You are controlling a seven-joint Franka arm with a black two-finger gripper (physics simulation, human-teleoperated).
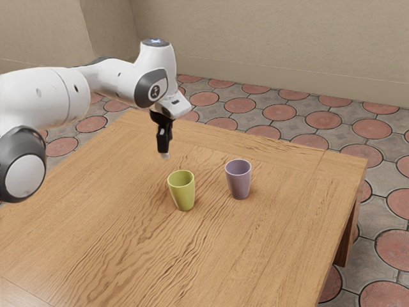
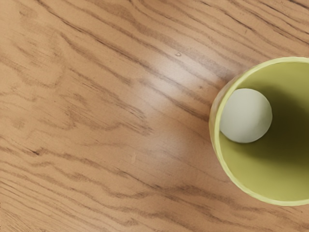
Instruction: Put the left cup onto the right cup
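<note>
A yellow-green cup stands upright near the middle of the wooden table. Just to its right in the exterior view, a purple cup stands upright too, a small gap between them. My gripper hangs pointing down above the table, behind the yellow-green cup and slightly toward the exterior view's left, well above its rim and touching nothing. In the wrist view I look down into the yellow-green cup, off to one side of my hand, with its pale round bottom visible inside.
The table's far edge and right edge drop to a floor of round red tiles. A beige wall runs along the back. Bare wood lies in front of the cups and toward the exterior view's left.
</note>
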